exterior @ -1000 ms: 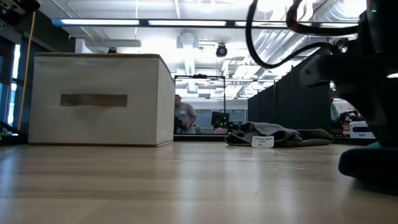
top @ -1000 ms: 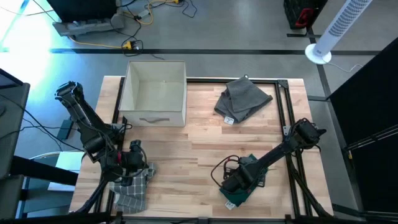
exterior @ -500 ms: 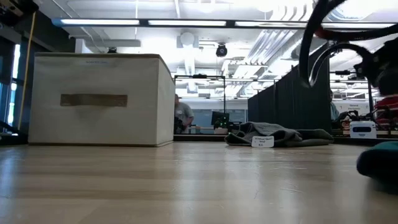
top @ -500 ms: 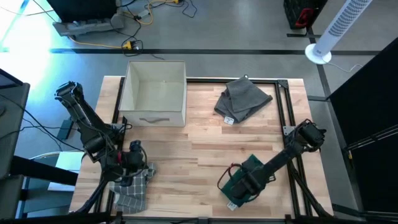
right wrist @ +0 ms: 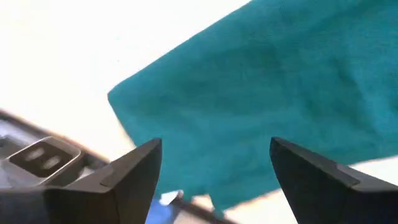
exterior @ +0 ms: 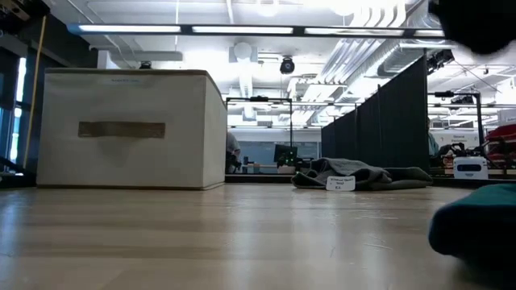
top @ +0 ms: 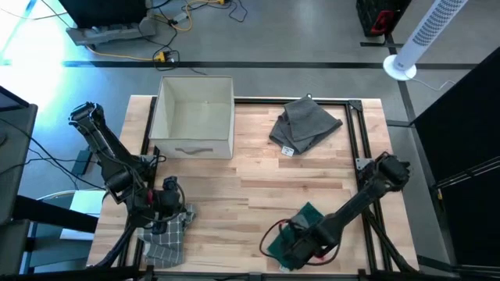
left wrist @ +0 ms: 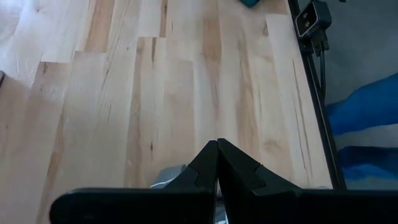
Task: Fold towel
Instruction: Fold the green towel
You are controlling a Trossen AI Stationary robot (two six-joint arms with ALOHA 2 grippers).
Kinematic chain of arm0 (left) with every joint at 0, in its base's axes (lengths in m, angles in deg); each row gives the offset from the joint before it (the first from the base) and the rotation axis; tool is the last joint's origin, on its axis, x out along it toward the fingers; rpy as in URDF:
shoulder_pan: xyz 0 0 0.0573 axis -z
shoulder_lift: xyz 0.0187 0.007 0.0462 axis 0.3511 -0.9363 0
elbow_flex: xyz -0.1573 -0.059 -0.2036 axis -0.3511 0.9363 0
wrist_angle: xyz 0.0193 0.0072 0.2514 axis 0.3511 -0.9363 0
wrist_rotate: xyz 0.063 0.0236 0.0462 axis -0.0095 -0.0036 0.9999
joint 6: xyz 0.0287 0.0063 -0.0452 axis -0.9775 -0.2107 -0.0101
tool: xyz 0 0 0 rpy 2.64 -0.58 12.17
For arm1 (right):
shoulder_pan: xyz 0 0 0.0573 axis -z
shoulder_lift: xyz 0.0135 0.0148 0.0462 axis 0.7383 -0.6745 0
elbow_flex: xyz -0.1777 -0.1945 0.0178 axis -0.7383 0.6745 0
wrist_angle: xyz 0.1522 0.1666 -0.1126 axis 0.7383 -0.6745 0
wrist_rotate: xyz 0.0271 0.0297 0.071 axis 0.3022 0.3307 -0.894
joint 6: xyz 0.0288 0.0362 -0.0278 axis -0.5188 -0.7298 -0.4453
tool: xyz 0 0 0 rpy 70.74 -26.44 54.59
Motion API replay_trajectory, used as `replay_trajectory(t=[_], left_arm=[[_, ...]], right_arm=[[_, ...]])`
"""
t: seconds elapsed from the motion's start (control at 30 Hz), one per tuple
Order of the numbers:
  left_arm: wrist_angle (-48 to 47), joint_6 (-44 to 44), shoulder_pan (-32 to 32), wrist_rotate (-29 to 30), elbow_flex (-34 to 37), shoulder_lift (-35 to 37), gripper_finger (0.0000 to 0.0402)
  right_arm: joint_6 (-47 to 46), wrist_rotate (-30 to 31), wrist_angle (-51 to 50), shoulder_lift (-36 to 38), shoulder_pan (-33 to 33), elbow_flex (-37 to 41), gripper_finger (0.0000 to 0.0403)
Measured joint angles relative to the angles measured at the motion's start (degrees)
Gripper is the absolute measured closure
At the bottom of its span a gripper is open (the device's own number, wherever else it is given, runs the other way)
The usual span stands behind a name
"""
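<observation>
A teal towel point(top: 301, 218) lies folded on the wooden table near its front edge, right of the middle; it also shows in the low view point(exterior: 476, 227). My right gripper point(top: 291, 248) stands open over the towel's near part; in its wrist view point(right wrist: 214, 148) the teal towel point(right wrist: 261, 81) fills the space past the fingers. Whether a finger touches the cloth, I cannot tell. My left gripper point(top: 168, 199) waits shut at the front left, over a grey plaid towel point(top: 166, 242) lying crumpled there. Its fingertips point(left wrist: 217, 144) are closed together with a bit of the plaid towel point(left wrist: 169, 178) under them.
A white fabric box point(top: 195, 117) stands at the back left and shows large in the low view point(exterior: 129, 129). A grey towel point(top: 305, 125) lies bunched at the back right. A black frame rail point(top: 355, 148) runs along the right side. Bare wood point(top: 242, 187) lies in the middle.
My right gripper has risen off the table and moved toward the near edge and a little left over the teal towel. In the low view it has left the table's surface, and more of the teal towel now shows.
</observation>
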Motion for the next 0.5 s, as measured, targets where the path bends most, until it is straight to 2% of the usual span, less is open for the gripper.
replay_trajectory(t=[0.1, 0.2, 0.33, 0.5], left_arm=[[-0.1, 0.8, 0.0, -0.1, 0.0, 0.0, 0.0402], [-0.1, 1.0, 0.0, -0.1, 0.0, 0.0, 0.0402], [-0.1, 1.0, 0.1, -0.2, 0.0, 0.0, 0.0402], [-0.1, 1.0, 0.1, -0.5, 0.0, 0.0, 0.0402]], right_arm=[[0.1, -3.5, 5.0, -2.3, 0.0, -0.1, 0.0116], [0.0, -6.8, 4.8, -3.6, -0.8, -0.1, 0.0116], [1.1, -10.9, -4.3, -3.5, -2.5, -0.1, 0.0116], [8.0, -16.0, -14.3, -2.5, -5.4, 0.0, 0.0116]])
